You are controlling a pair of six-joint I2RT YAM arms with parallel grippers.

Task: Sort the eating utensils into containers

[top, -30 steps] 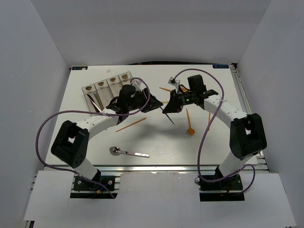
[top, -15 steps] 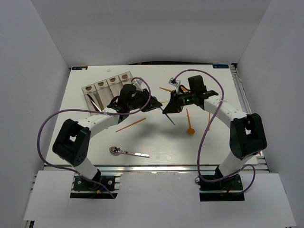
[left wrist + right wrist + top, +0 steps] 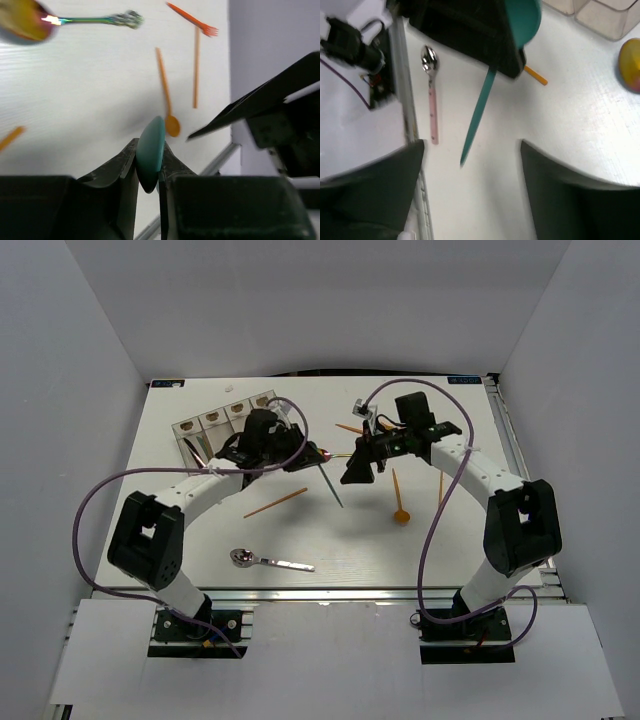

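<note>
teal spoon (image 3: 151,145) gripped, container marks (image 3: 212,419) maybe labels

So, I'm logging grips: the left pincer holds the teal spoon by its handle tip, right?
No, the left pincer holds the teal spoon by its bowl, not its handle tip; the left wrist view shows the bowl pinched there.

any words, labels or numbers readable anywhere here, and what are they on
No text can be read in any view.
blue strip along the far edge, right side: too small to read.
white tag at the far left corner: too small to read.
brown marks on the bins: small shapes, no legible writing.
</note>
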